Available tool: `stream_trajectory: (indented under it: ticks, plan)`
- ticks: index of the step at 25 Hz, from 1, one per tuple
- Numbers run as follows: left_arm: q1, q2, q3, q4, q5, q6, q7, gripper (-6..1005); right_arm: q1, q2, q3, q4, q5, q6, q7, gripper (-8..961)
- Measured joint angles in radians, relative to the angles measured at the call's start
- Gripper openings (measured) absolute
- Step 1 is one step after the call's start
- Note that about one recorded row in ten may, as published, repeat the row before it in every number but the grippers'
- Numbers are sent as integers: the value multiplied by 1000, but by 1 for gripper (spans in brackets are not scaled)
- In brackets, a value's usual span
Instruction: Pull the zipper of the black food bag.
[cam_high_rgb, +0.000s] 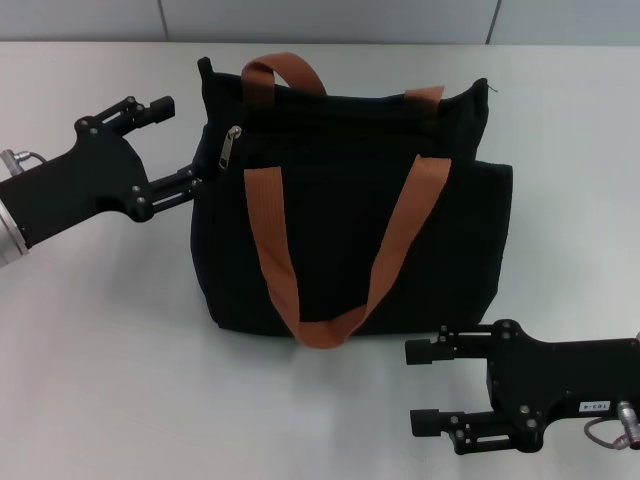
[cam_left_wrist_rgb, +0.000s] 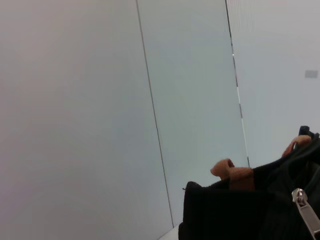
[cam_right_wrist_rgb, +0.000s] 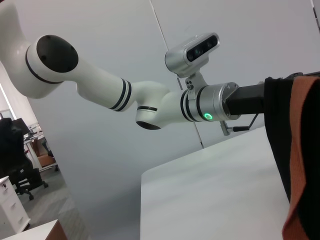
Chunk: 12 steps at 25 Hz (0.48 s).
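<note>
Black fabric fills the middle of my view: the black food bag (cam_high_rgb: 350, 200) stands upright on the white table (cam_high_rgb: 100, 350), boxy, its two orange-brown strap handles (cam_high_rgb: 385, 250) in plain sight, one looping down the front face and one rising over the top edge. The zipper (cam_high_rgb: 229, 146), a small shiny silver pull tab, hangs at the bag's upper corner on my left side, at the end of the dark zip line that runs across the top of the fabric.

My left gripper (cam_high_rgb: 180, 145) is at that same end of the bag, just beside the zipper. Its two fingers are spread apart: the upper finger points past the bag's top corner, and the lower finger reaches the bag's side wall below the pull tab, seemingly touching the fabric. Nothing sits between the fingers. From my left wrist camera the zipper (cam_left_wrist_rgb: 306, 212) shows close by, silver against the black fabric (cam_left_wrist_rgb: 230, 215), with a bit of orange strap above it.

My right gripper (cam_high_rgb: 412, 387) lies low over the table in front of the bag, near its lower corner on my right side, apart from the fabric. Its fingers are also spread, holding nothing. My right wrist camera looks along the bag's edge (cam_right_wrist_rgb: 280, 140) toward my left arm (cam_right_wrist_rgb: 150, 102) beyond it.
</note>
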Motion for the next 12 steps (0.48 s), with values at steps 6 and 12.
stream_trajectory:
  ticks: [6,12]
  plan:
    - [-3,-7,5,1,3,-7,52,770,2,0,2,0,0,-3,6,711]
    - [2,-10,6,0,1,17,76,649,28,7,6,-1,8,-61,56,712]
